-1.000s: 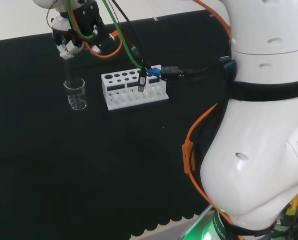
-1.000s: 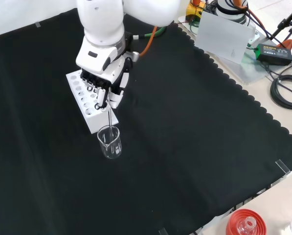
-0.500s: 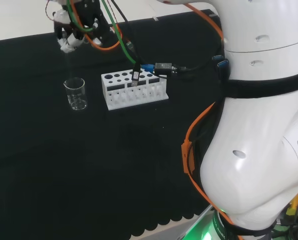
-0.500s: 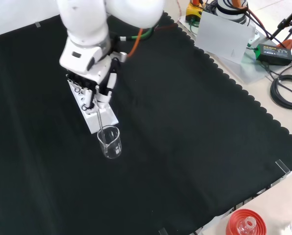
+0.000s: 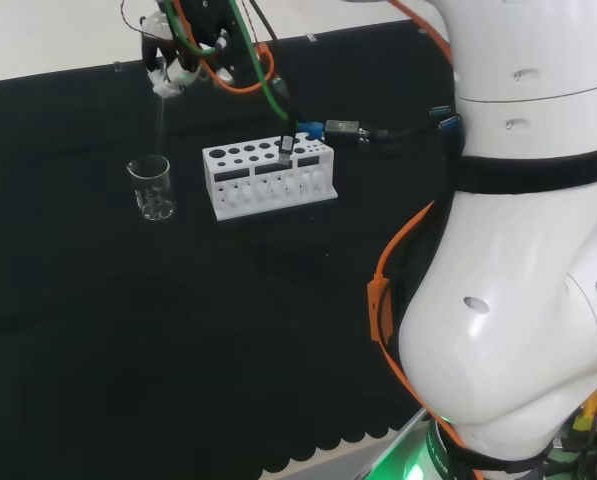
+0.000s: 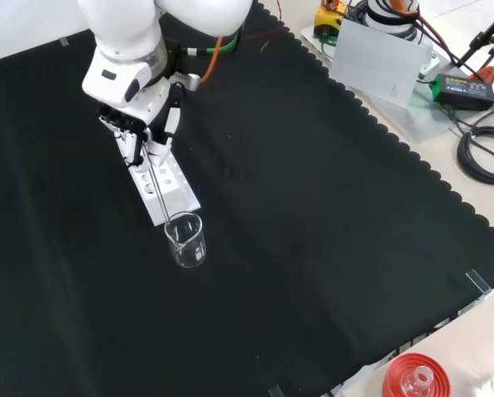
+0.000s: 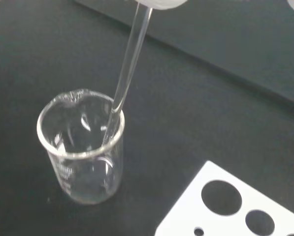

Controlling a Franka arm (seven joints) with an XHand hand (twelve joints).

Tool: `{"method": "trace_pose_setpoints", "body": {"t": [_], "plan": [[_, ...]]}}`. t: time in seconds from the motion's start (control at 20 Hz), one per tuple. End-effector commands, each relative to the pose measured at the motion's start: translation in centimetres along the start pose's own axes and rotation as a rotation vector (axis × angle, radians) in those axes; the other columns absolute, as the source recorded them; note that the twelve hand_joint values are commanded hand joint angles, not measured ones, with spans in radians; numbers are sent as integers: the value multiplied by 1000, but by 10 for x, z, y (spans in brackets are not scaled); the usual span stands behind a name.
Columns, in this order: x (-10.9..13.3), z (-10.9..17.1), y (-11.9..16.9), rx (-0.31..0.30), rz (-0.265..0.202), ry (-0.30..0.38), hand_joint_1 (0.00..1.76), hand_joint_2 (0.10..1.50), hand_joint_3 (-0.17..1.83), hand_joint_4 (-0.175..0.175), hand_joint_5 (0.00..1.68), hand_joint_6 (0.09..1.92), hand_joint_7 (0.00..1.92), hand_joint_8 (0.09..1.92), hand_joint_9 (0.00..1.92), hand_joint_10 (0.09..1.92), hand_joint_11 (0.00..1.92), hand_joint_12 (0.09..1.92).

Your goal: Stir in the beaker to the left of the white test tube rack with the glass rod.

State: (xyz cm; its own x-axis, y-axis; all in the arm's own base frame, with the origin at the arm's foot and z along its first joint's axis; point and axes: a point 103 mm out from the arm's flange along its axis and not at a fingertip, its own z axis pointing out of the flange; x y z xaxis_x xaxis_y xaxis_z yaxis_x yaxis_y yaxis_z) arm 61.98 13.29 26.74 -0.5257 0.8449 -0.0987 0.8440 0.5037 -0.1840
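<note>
Hand fingers curled round the glass rod, tilted, its tip inside the beaker beside the white rack.

A small clear glass beaker is standing upright on black cloth beside the white rack, while a thin clear glass rod is slanting into it.
</note>
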Motion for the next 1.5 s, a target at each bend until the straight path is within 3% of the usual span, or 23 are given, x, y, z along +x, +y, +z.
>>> {"method": "trace_pose_setpoints", "body": {"t": [0.05, 0.3, 0.5, 0.8, 1.1, 1.5], "plan": [[-7, 2, -18, 15, 16, 5, 1204, 1120, -175, -175, 1151, 761, 1678, 637, 1920, 336, 1787, 565], [17, 5, -40, -32, 17, -39, 1203, 1120, -175, -175, 1150, 762, 1678, 638, 1920, 336, 1786, 566], [45, 4, -44, 9, 0, -27, 1203, 1120, -175, -175, 1150, 763, 1678, 638, 1920, 337, 1786, 566], [64, 4, -30, 18, -24, -15, 1203, 1120, -175, -175, 1150, 764, 1679, 639, 1920, 338, 1785, 566], [71, 5, -19, 15, -32, -14, 1203, 1120, -175, -175, 1150, 764, 1679, 638, 1920, 339, 1784, 567], [62, -8, -5, 7, -29, -33, 1203, 1120, -175, -175, 1150, 763, 1679, 638, 1920, 339, 1784, 568]]}}
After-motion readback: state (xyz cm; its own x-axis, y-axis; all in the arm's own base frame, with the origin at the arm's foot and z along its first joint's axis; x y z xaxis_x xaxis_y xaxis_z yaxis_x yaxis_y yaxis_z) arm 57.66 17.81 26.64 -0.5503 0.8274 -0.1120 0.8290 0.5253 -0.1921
